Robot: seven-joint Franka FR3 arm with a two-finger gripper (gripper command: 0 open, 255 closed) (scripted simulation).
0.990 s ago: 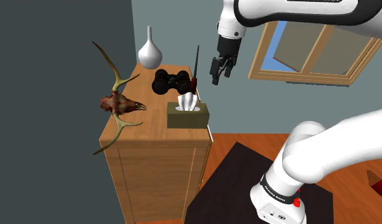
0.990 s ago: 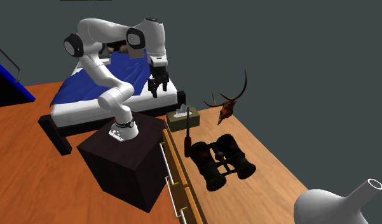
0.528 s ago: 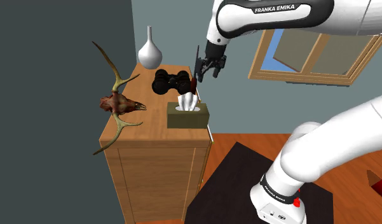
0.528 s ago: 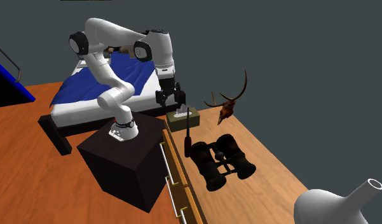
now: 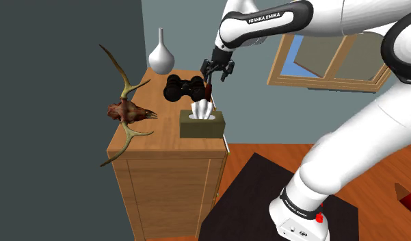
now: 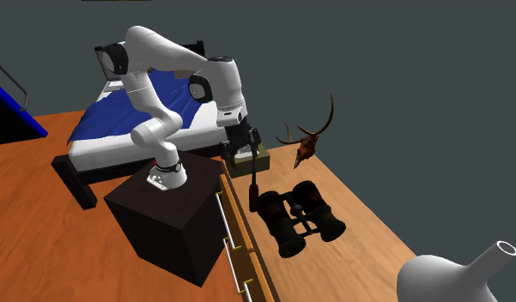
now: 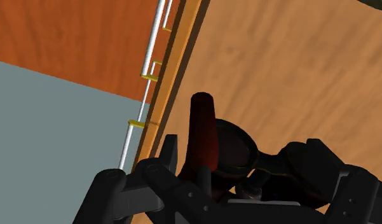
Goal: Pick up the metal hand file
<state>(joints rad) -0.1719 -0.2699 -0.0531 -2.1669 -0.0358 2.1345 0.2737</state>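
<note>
1. A room with grey-blue walls, an orange-brown wooden floor and a wood-framed window (image 5: 334, 61). A tall light-wood cabinet serves as the bench (image 5: 166, 131).
2. Nearest on the bench stands an olive tissue box with a white tissue sticking up (image 5: 202, 126). A brown antlered skull (image 5: 128, 111) lies well apart, toward the shoulder view's left.
3. Just behind the box, the thin dark metal hand file with a dark red handle (image 5: 208, 90) stands nearly upright, handle end down, against a pair of black binoculars (image 5: 183, 87).
4. The all-black two-finger gripper (image 5: 215, 72) sits at the file's upper end. Its fingers look spread to either side of the shaft, not pinching it.
5. Judged from this, the reach is about done. Closing on the file and lifting it are left; the file rests where it stands.
6. Farthest back is a white round-bellied vase (image 5: 161, 56). The only legible writing is "FRANKA EMIKA" in white on the arm's dark band (image 5: 269, 16); marks on the base ring are too small to read.
</note>
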